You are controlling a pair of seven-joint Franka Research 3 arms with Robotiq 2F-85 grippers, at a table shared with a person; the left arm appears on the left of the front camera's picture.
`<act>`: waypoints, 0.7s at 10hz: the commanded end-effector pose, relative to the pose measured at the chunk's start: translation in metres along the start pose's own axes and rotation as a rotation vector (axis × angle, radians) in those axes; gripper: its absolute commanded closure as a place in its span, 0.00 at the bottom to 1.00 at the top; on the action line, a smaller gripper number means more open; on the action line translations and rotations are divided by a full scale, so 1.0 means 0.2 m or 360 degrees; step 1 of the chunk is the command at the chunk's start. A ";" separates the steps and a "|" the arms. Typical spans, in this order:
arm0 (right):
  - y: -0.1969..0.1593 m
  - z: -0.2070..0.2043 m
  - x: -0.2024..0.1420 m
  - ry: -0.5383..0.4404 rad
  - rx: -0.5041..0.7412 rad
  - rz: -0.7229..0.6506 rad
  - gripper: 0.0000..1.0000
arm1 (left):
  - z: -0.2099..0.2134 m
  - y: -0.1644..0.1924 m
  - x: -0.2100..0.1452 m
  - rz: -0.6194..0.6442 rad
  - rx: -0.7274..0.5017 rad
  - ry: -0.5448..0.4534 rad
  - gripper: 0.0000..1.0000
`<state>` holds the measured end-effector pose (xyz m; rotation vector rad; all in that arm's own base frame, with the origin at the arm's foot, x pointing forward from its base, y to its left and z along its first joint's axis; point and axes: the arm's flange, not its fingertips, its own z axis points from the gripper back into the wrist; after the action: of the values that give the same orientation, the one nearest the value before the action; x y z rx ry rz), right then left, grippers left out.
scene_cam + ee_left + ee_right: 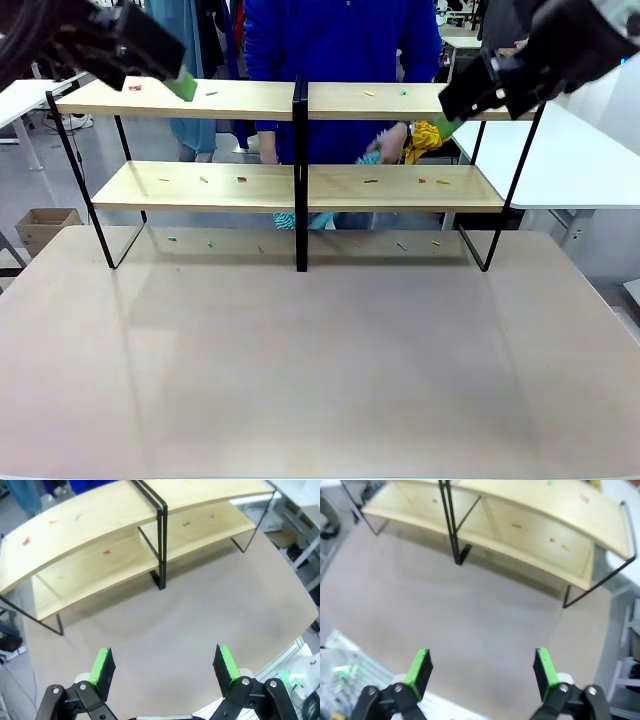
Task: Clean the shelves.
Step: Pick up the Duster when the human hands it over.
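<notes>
Wood-boarded shelves stand at the tabletop's far edge, both tiers dotted with small coloured scraps, so cleaning looks barely begun; the left tool and right tool, both spread wide and empty, would next need to descend to a board.

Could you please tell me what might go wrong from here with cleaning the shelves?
1. The person's hand holds a cloth at the lower right board of the shelves; the open right pincer could strike it coming down there.
2. The scraps are tiny and flat; the open left pincer may only sweep them onto the table, where some already lie.
</notes>
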<state>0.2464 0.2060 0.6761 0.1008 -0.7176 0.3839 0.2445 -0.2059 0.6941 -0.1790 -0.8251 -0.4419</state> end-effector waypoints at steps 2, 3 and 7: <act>0.00 0.00 0.00 0.0000 0.0000 0.0000 0.00 | 0.10 -0.05 -0.02 -0.0083 0.0082 -0.0068 0.00; 0.00 0.00 0.00 0.0000 0.0000 0.0000 0.00 | 0.04 -0.05 0.01 -0.0007 0.0060 -0.0012 0.00; 0.02 0.06 0.10 -0.0004 -0.0002 -0.0009 0.00 | 0.14 -0.10 0.02 -0.0285 0.0174 -0.0355 0.00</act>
<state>0.2501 0.2103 0.6940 0.1039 -0.7129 0.3939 0.2225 -0.2181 0.7219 -0.0823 -0.9993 -0.4966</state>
